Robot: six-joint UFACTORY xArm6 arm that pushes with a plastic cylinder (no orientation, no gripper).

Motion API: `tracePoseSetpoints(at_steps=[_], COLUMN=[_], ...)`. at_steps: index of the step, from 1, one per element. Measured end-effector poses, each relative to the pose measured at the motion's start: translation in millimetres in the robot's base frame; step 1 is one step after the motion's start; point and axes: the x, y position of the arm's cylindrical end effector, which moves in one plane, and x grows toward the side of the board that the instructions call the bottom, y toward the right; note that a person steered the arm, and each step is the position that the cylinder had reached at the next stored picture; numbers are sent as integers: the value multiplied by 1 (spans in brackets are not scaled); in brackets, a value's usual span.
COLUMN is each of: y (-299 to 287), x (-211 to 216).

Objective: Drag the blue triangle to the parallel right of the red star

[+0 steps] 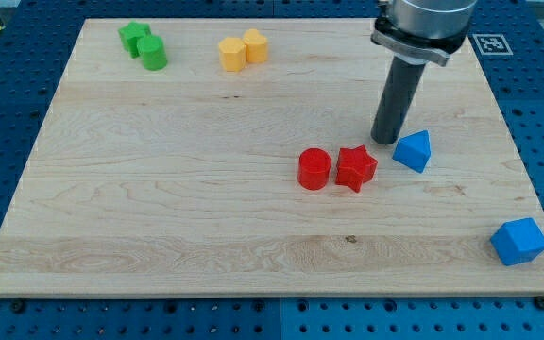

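Note:
The blue triangle (413, 150) lies on the wooden board (159, 208), just right of the red star (356, 168) and slightly higher in the view. A small gap separates them. My tip (385, 141) rests on the board just left of the blue triangle's upper edge and above the red star's right side, close to both. A red cylinder (314, 169) stands touching or almost touching the red star on its left.
A blue cube-like block (518, 241) sits near the board's bottom right corner. Two green blocks (144, 44) stand at the top left. Two yellow blocks (243, 50) stand at the top middle.

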Motion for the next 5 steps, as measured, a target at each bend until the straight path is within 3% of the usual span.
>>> tracePoseSetpoints(at_steps=[2,5], y=[42,28], x=[19,40])
